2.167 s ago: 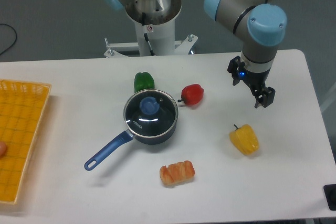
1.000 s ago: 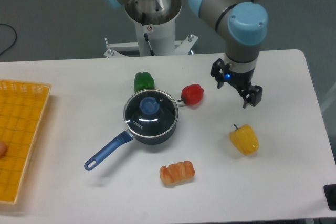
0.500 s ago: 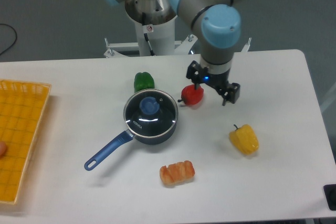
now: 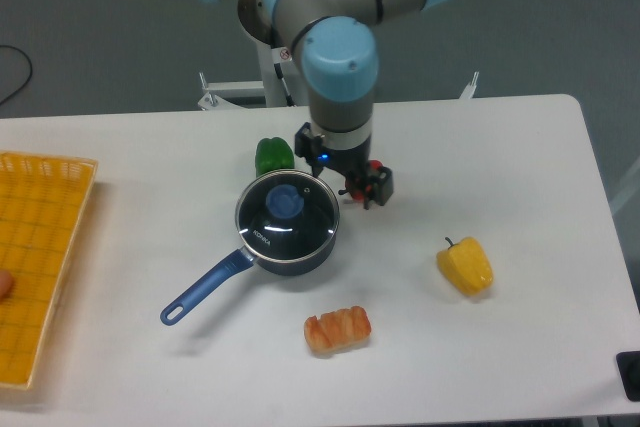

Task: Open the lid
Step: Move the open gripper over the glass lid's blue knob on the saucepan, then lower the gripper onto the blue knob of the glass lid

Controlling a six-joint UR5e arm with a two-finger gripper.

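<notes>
The round clear glass lid with the blue knob (image 4: pixel 286 209) sits flat on the dark blue pot with the long handle (image 4: pixel 205 290), near the middle of the white table (image 4: pixel 520 347), so the lid is not opened yet. The robot's black two-finger gripper (image 4: pixel 340 173) hangs just beside the pot's far right edge, with its fingers apart and nothing in them. I think it has to get over the knob, grab it and lift.

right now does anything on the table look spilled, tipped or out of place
Nothing stands out. The lid sits flat and centred on the saucepan, which stands upright. The green pepper, yellow pepper and orange food piece lie loose and intact. The gripper hovers beside the pan, covering most of the red pepper.
</notes>
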